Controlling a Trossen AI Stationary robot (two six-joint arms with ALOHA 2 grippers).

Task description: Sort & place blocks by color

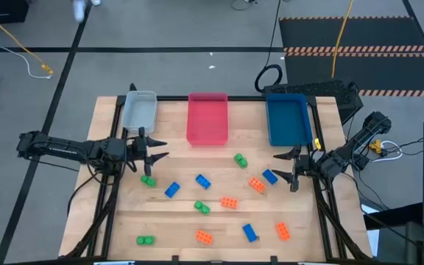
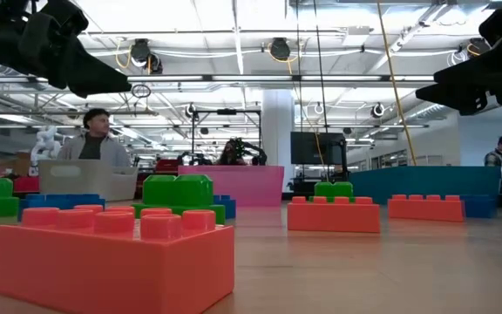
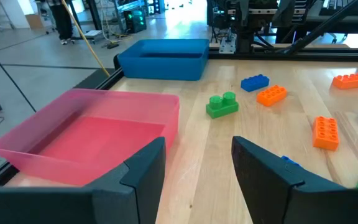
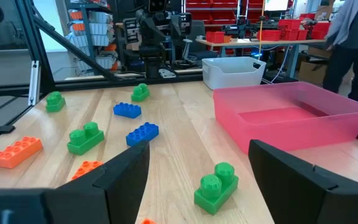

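Sorting has not begun: the blocks (image 1: 229, 203) lie scattered on the tabletop (image 1: 175, 125), none in the trays (image 1: 207, 118) at 12 o'clock. Left end effector (image 1: 155, 149) and right end effector (image 1: 284, 166) hover wide, empty. Next, I judge: descend on one block.

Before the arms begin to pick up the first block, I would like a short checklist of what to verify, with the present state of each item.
1. Left gripper open and empty: ok, fingers apart, nothing between them.
2. Right gripper open and empty: ok, fingers spread, nothing held.
3. Trays free to receive blocks: ok, the grey tray, pink tray and blue tray show no blocks inside.
4. Blocks not stacked: ok, all lie apart on the table.
5. A block near each gripper: ok, a green block by the left, a blue block by the right.
6. Which tray takes which colour: cannot tell for orange and green.
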